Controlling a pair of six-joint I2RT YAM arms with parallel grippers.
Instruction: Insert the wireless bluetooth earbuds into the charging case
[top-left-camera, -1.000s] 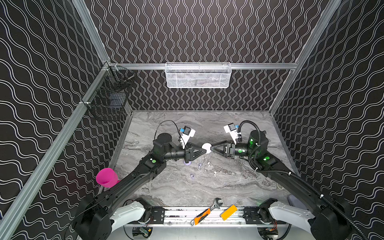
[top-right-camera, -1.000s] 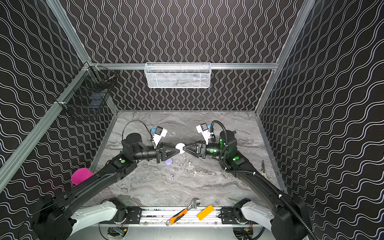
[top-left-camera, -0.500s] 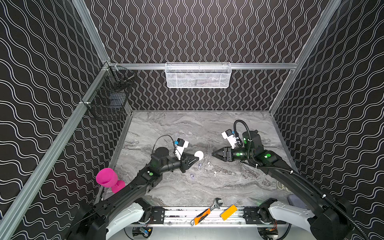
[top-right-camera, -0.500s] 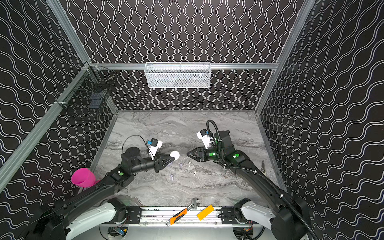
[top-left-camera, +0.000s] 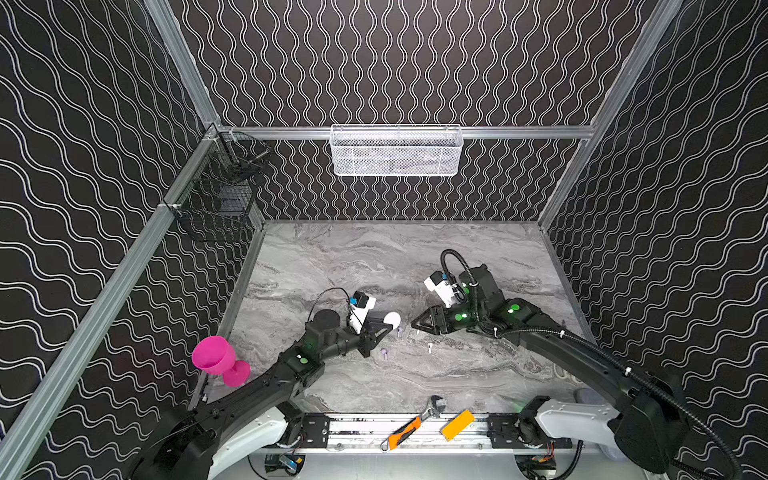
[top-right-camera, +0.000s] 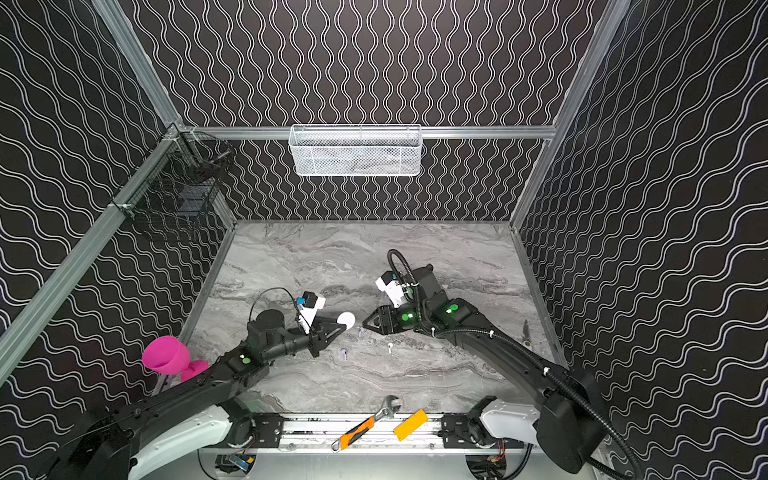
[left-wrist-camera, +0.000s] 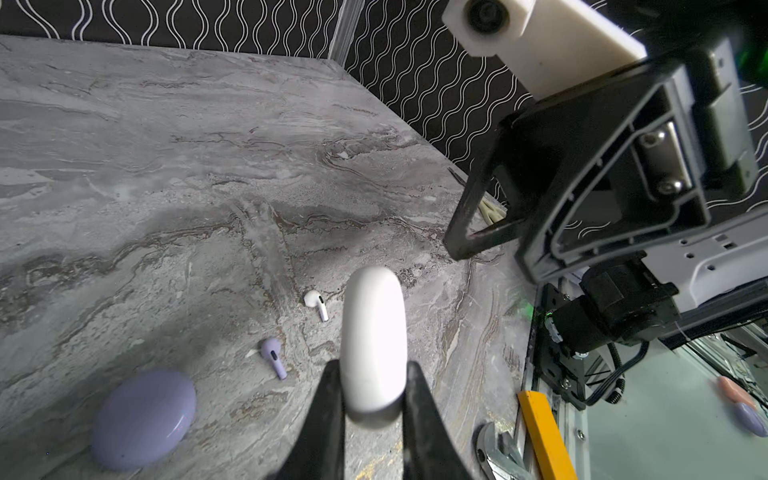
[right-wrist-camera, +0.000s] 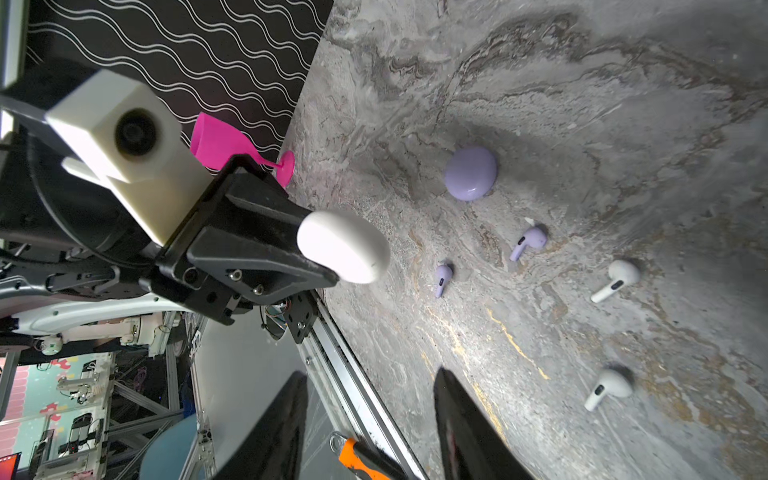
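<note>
Case-opening step, apparently: left gripper (left-wrist-camera: 372, 370) pinches the shut white case (left-wrist-camera: 372, 328), right gripper (right-wrist-camera: 370, 376) spread and empty; next move calls for opening it, then loading earbuds (right-wrist-camera: 615, 279).

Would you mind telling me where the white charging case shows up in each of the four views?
In a top view: white charging case at the tip of the left gripper, over the table.
In a top view: case at that same tip.
Left wrist: case edge-on between the fingers.
Right wrist: case clamped, across from the camera.
Shared landmark: the left gripper holding it.
</note>
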